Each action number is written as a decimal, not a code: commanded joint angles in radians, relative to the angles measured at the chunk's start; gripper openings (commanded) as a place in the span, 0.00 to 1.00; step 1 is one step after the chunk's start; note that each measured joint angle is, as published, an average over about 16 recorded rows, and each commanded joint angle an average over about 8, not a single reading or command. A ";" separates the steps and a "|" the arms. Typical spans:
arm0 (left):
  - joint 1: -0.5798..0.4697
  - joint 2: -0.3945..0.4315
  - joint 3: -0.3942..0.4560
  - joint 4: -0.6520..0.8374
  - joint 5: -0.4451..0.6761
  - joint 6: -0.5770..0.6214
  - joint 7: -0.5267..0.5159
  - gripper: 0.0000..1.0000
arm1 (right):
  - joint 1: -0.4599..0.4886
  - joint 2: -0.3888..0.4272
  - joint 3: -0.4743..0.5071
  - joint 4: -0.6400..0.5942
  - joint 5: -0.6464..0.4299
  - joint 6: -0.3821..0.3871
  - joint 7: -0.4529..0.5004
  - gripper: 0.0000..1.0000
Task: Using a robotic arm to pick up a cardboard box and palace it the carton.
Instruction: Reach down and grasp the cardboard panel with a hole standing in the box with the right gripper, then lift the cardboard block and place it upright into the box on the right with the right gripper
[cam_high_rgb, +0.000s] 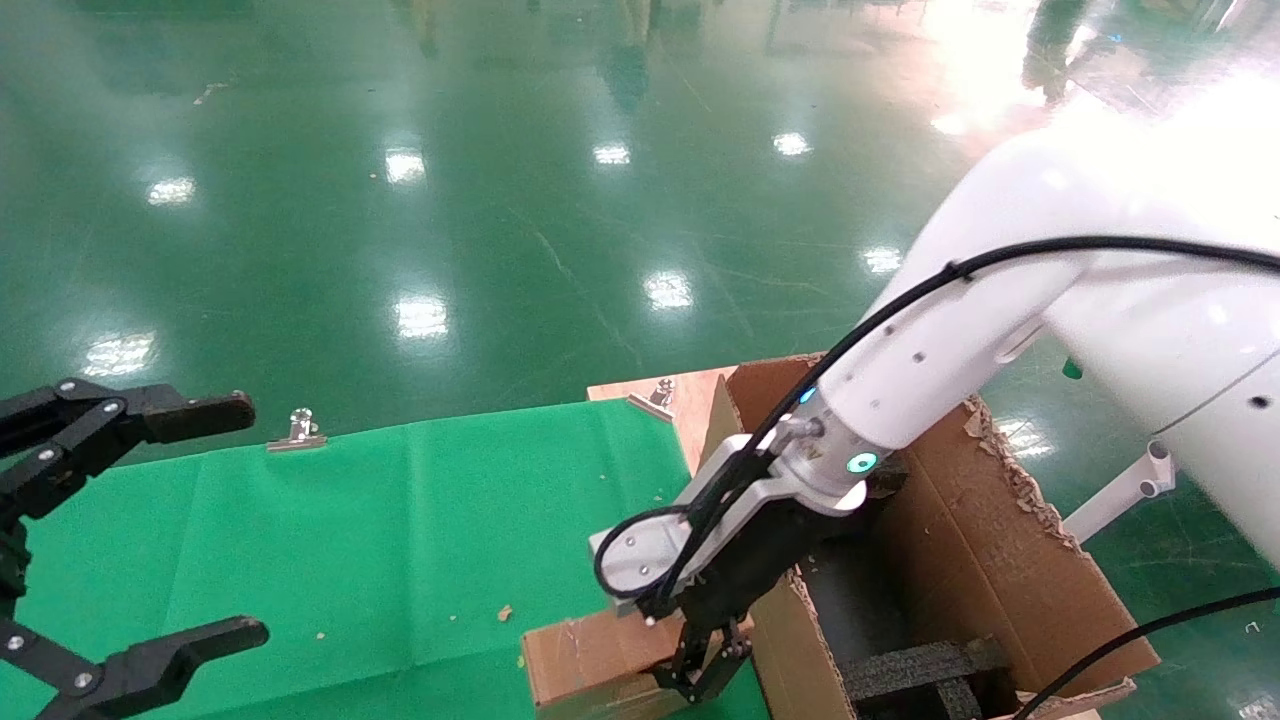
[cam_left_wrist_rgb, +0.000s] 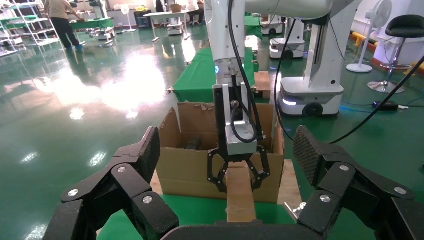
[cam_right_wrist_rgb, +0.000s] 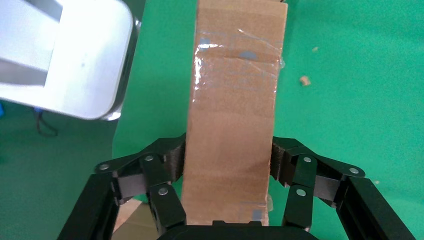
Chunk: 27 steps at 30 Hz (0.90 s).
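Observation:
The small brown cardboard box (cam_high_rgb: 590, 660) lies on the green cloth just beside the carton (cam_high_rgb: 1000, 560), a taped strip across its top (cam_right_wrist_rgb: 235, 100). The white robotic arm (cam_high_rgb: 950, 370) reaches down over it. My right gripper (cam_high_rgb: 705, 675) straddles the box's end nearest the carton, with a black pad at each long side (cam_right_wrist_rgb: 227, 165), closing but not yet shut on the box. From the left wrist view the box (cam_left_wrist_rgb: 241, 195) rests on the table in front of the carton (cam_left_wrist_rgb: 190, 165). My left gripper (cam_high_rgb: 245, 520) hangs open over the table's left side, holding nothing.
The carton has ragged flaps and black foam blocks (cam_high_rgb: 920, 665) inside. Metal clips (cam_high_rgb: 297, 430) (cam_high_rgb: 655, 395) hold the green cloth (cam_high_rgb: 400, 540) at the table's far edge. Beyond lies glossy green floor; other robots and tables stand behind the carton (cam_left_wrist_rgb: 310, 75).

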 joint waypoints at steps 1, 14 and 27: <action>0.000 0.000 0.000 0.000 0.000 0.000 0.000 1.00 | 0.006 0.009 0.004 -0.001 0.019 -0.002 -0.003 0.00; 0.000 0.000 0.001 0.001 -0.001 0.000 0.001 1.00 | 0.238 0.127 -0.040 -0.013 0.207 -0.016 -0.012 0.00; -0.001 -0.001 0.002 0.001 -0.001 0.000 0.001 1.00 | 0.468 0.281 -0.216 -0.038 0.337 -0.025 -0.075 0.00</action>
